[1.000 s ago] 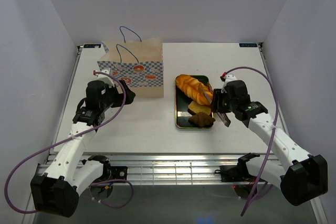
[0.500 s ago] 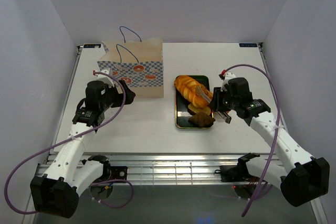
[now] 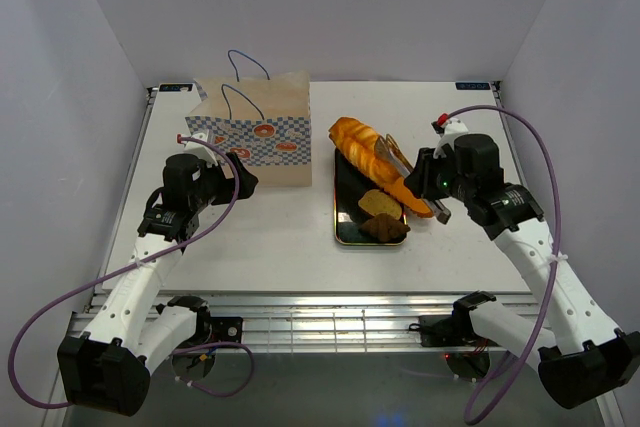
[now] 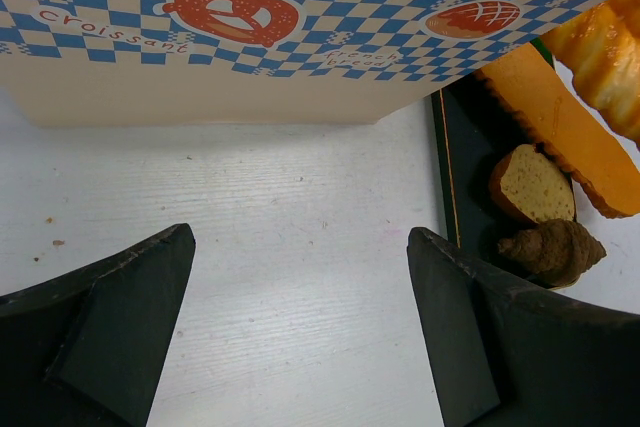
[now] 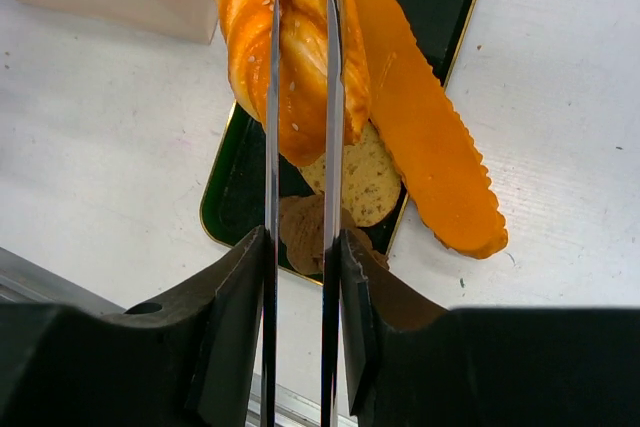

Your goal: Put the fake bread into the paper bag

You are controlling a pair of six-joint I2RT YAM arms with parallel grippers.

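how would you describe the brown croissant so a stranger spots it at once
Find the dark green tray right of the paper bag. At its near end lies the croissant. It is the only dark brown, ridged piece; its neighbours are paler.

- Top external view: bright, even, diffuse light from above; shadows on the white table (image 3: 270, 237) faint and soft-edged.
- Left wrist view: print on the paper bag (image 4: 250, 7) sharp; fingers (image 4: 110, 327) of the left gripper (image 4: 300, 235) dark, slightly blurred.
- Right wrist view: glossy highlights on the fake bread (image 5: 300, 47); metal tongs (image 5: 331, 147) glare white.
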